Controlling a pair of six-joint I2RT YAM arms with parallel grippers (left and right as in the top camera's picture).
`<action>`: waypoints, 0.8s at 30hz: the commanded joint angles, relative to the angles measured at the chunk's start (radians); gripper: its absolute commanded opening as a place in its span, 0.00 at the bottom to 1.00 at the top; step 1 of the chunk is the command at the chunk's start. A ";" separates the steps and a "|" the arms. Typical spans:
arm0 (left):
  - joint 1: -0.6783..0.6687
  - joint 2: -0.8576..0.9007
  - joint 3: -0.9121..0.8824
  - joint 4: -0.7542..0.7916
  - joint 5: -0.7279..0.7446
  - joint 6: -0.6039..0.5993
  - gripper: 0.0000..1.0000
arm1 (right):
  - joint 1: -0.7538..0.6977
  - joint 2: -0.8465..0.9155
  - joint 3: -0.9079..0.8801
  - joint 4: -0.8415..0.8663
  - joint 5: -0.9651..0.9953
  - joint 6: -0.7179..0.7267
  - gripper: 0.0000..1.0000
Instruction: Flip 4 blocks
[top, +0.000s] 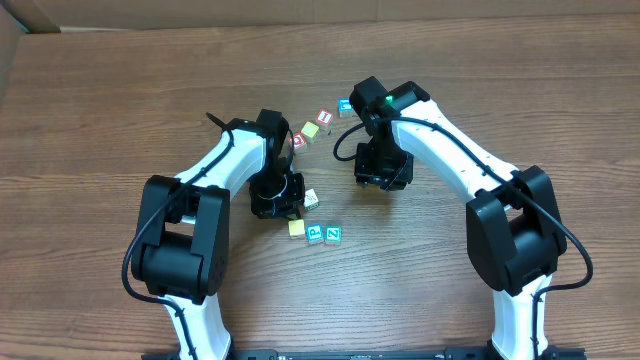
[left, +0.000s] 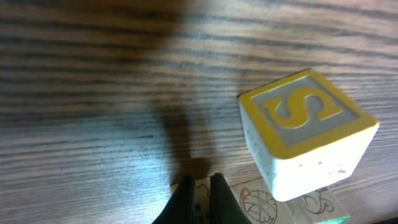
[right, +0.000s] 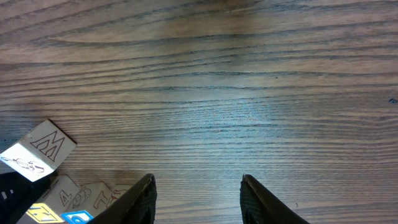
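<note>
1. Closest to the lens in the left wrist view is the left gripper (left: 200, 186). Its two dark fingers are pressed together with nothing between them, and they hang over the end of a row of pale cubes.
2. Just to the right of these fingers stands the yellow block (left: 305, 124). Its yellow-framed face with a yellow letter S is turned sideways, and its other sides are whitish.
3. Under the lower edge of this block a pale cube with a red line drawing (left: 264, 202) shows. Whether the two touch, I cannot tell.
4. In the overhead view the cream block (top: 311, 200) lies just beside the left gripper, on the side toward the middle of the table (top: 100, 100).
5. A little nearer to the robot's base, the blue block (top: 314, 235) and the teal block (top: 333, 235) lie side by side, letters up. A yellow-faced cube lies just beside the blue one.
6. The right gripper (right: 199, 199) is released: its jaws stand apart and only the wood grain is seen between them. It grasps nothing.
7. At the left edge of the right wrist view sits a pale cube with the letter M (right: 38, 148), turned at an angle. More lettered cubes are partly cut off in the lower corner.
8. On the far side, between the two arms, a red-faced cube (top: 323, 118) lies among a few other small cubes, well apart from the blue and teal pair.
</note>
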 joint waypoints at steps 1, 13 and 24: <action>-0.006 0.018 -0.006 -0.010 -0.012 0.027 0.04 | -0.006 -0.012 -0.005 0.002 0.001 -0.004 0.45; -0.006 0.018 -0.006 -0.035 -0.015 0.087 0.04 | -0.006 -0.012 -0.005 0.002 0.001 -0.004 0.45; -0.009 0.018 -0.006 -0.040 -0.005 0.087 0.04 | -0.006 -0.012 -0.005 0.002 0.001 -0.003 0.46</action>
